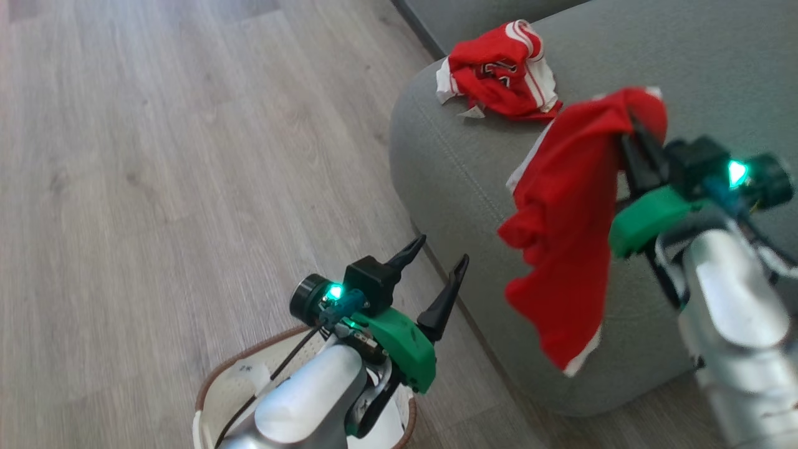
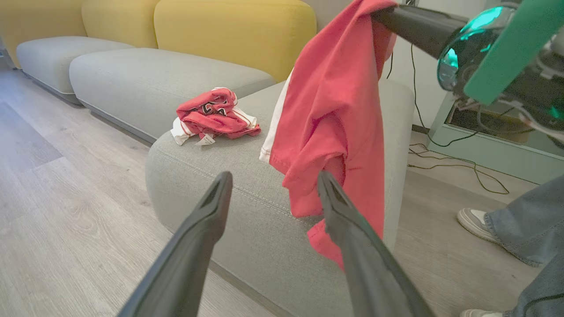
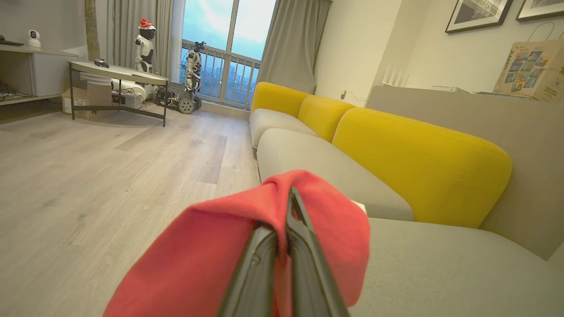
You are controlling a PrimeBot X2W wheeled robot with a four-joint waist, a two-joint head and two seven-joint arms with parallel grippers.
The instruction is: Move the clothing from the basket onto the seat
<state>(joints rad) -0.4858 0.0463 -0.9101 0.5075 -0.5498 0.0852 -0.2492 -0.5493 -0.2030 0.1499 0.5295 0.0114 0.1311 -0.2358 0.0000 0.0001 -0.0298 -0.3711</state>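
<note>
My right gripper [image 1: 628, 128] is shut on a red garment [image 1: 564, 231] with white trim, which hangs in the air over the front corner of the grey-green seat [image 1: 449, 174]. In the right wrist view the shut fingers [image 3: 304, 264] pinch the red garment [image 3: 211, 255] above the seat [image 3: 440, 273]. A second red garment [image 1: 499, 72] lies crumpled on the seat. My left gripper [image 1: 441, 249] stands open and empty above the cream basket [image 1: 212, 380], whose inside is mostly hidden by my arm. In the left wrist view the hanging garment [image 2: 335, 110] is just beyond the open left gripper [image 2: 273, 176].
Yellow backrests [image 3: 418, 163] line the sofa. A person's shoe [image 2: 476, 222] and jeans leg [image 2: 528, 224] stand to the right of the seat, near cables on the floor [image 2: 462, 167]. A low table [image 3: 119, 77] and small robots stand far across the wooden floor [image 1: 156, 156].
</note>
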